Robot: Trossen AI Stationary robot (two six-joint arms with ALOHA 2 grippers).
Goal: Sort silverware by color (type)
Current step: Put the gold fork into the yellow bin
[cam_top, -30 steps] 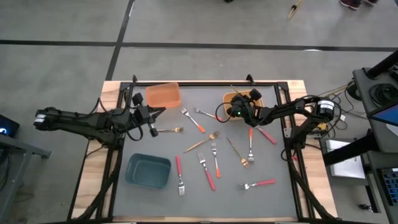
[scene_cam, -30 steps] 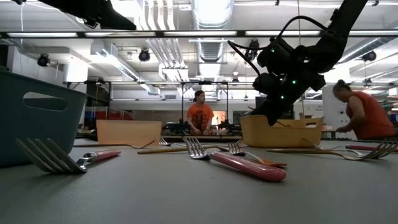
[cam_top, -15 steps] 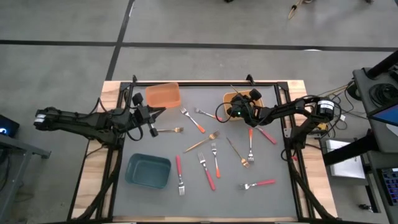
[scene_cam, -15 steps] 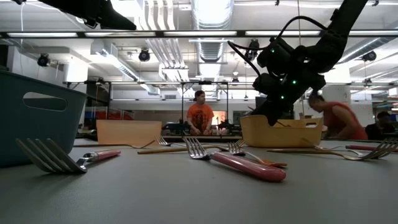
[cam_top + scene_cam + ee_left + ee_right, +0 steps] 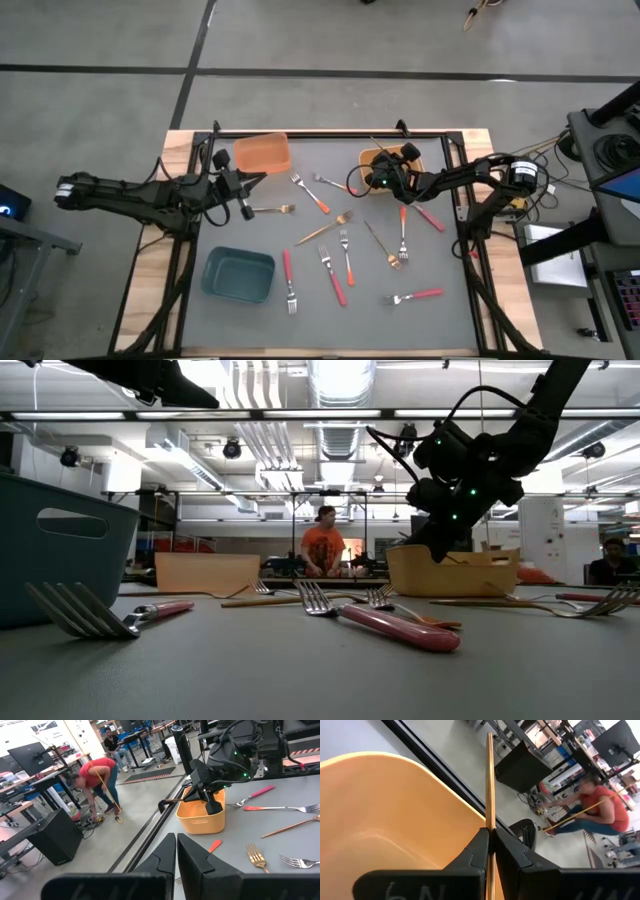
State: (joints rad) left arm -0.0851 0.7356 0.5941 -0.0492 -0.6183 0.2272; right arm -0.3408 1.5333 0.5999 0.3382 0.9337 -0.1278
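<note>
Currently a gold fork (image 5: 490, 780) is pinched between the right gripper (image 5: 490, 837) fingers, its thin handle standing up past the fingertips, directly over the yellow-orange bin (image 5: 391, 165) at the far right of the bench (image 5: 440, 325). The low view shows the right gripper dipping into that bin from above. The remaining forks (image 5: 336, 278) lie scattered on the grey mat: red-handled, orange-handled and gold ones mixed, mostly between the middle and the near right. One gold fork (image 5: 273, 210) lies just beside the left gripper (image 5: 244, 199). Left gripper: fingers pressed together, holding nothing, hovering near the orange bin (image 5: 263, 153) at far left. Teal bin (image 5: 238, 274) sits near left. Beyond the bench, a person in red (image 5: 97, 777) bends over the floor.
</note>
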